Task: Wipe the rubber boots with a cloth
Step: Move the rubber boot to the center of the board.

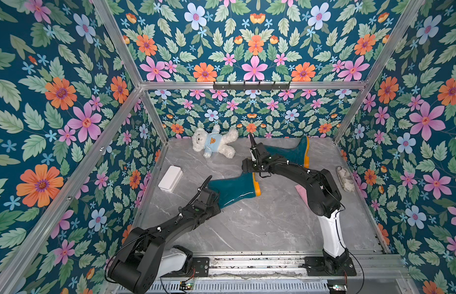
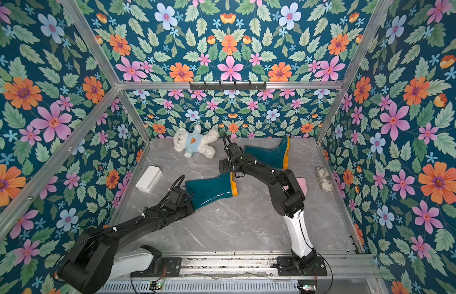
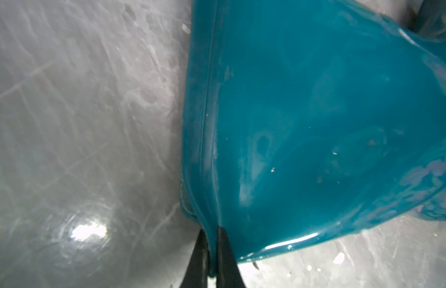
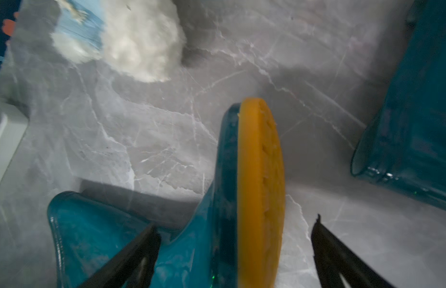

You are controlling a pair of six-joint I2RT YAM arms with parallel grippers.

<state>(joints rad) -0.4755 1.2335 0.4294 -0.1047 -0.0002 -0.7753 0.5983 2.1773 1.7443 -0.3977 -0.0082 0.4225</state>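
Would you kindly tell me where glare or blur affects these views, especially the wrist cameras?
Left wrist view: a white glare burns out a patch of the marble tabletop, and the near boot shows soft reflections. Right wrist view: the teddy bear is blurred, while the boot's orange sole is clearer. Both top views are sharp.

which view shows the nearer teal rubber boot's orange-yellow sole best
Right wrist view: the orange-yellow sole sits close and central, tread visible. Both top views show only its thin edge. The left wrist view misses it.
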